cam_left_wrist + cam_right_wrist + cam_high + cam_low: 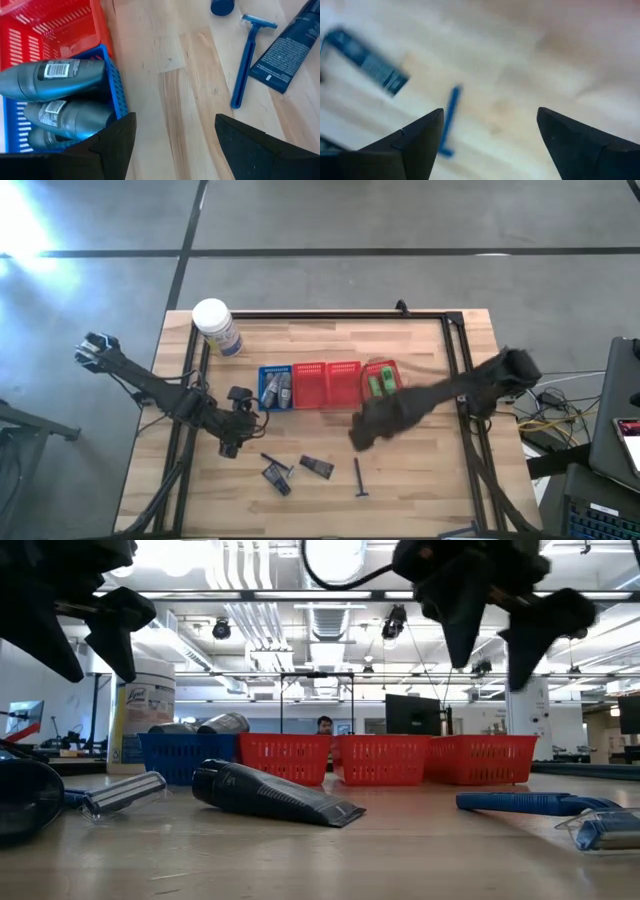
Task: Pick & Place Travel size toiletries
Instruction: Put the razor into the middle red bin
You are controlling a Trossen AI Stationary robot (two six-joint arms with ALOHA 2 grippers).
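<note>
Both grippers hover open and empty above the table. My left gripper [234, 436] [175, 120] hangs just near of the blue basket [275, 387], where several grey tubes [55, 75] lie. My right gripper [360, 432] [490, 112] hangs near of the red baskets, above bare wood. Green bottles [380, 380] sit in the rightmost red basket. Loose on the near table lie a blue razor [360, 478] [449, 120], a dark flat tube [316, 468] [270, 795], and another razor [246, 60] beside a dark tube [287, 47].
A white-lidded jar [215, 325] stands at the far left corner. Two more red baskets [326, 383] sit in the row between the blue one and the one with green bottles. A black frame rail [455, 350] borders the table. Bare wood [420, 470] lies on the near right.
</note>
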